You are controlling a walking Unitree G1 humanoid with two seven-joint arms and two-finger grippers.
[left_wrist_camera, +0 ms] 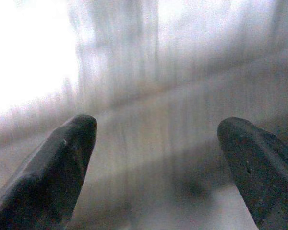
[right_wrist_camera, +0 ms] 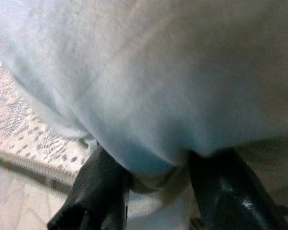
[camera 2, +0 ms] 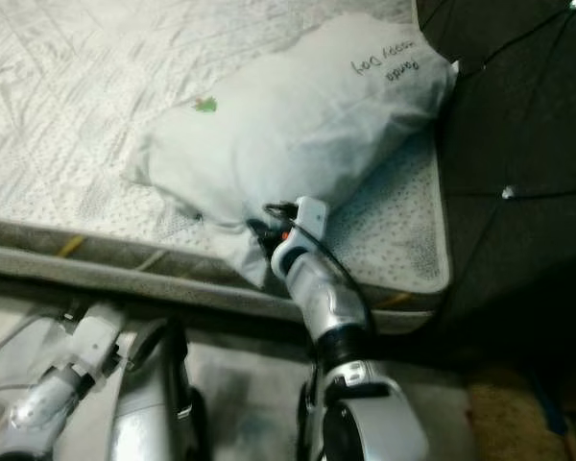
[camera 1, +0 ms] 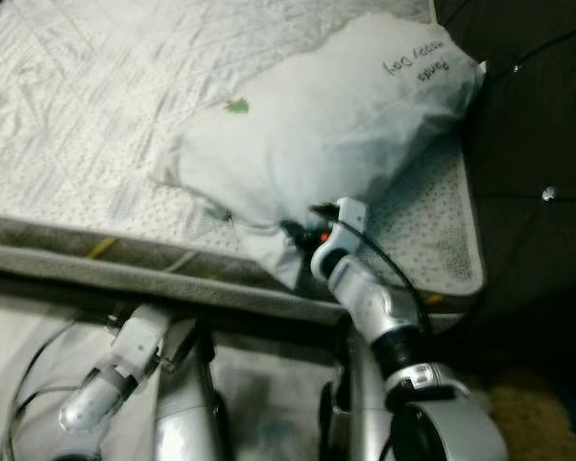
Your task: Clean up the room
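Right gripper (right_wrist_camera: 153,187) had its two black fingers (right_wrist_camera: 93,189) closed around a fold at the near corner of the white pillow (camera 1: 336,125), the cloth bunched between them in the right wrist view. Seen from the head, the silver right arm (camera 1: 379,317) reached up over the bed's near edge, with a black cable looping beside its wrist.

That pillow lay slantwise on the mattress (camera 1: 86,115), close to its right-hand corner. It carried a small green mark (camera 1: 236,106) on its upper face and dark lettering (camera 1: 415,65) near its far end, read upside down and too soft to make out fully. Its near corner hung slightly over the mattress edge, where the fingers held it. The mattress had a pale quilted top, with a dotted pattern along the border and a grey piped side (camera 1: 125,264) running across the frame below.

Just right of the bed stood a dark tufted surface (camera 1: 538,144) with small shining buttons, possibly a headboard or padded chair, and the pillow's far end touched it. A brownish patch of floor or rug (camera 1: 538,413) showed at the lower right.

Left gripper (left_wrist_camera: 156,143) was low beside the bed, fingers spread wide with nothing between them; its wrist view was blurred, showing just pale streaks behind the tips. The left arm (camera 1: 125,370) sat below the mattress side.
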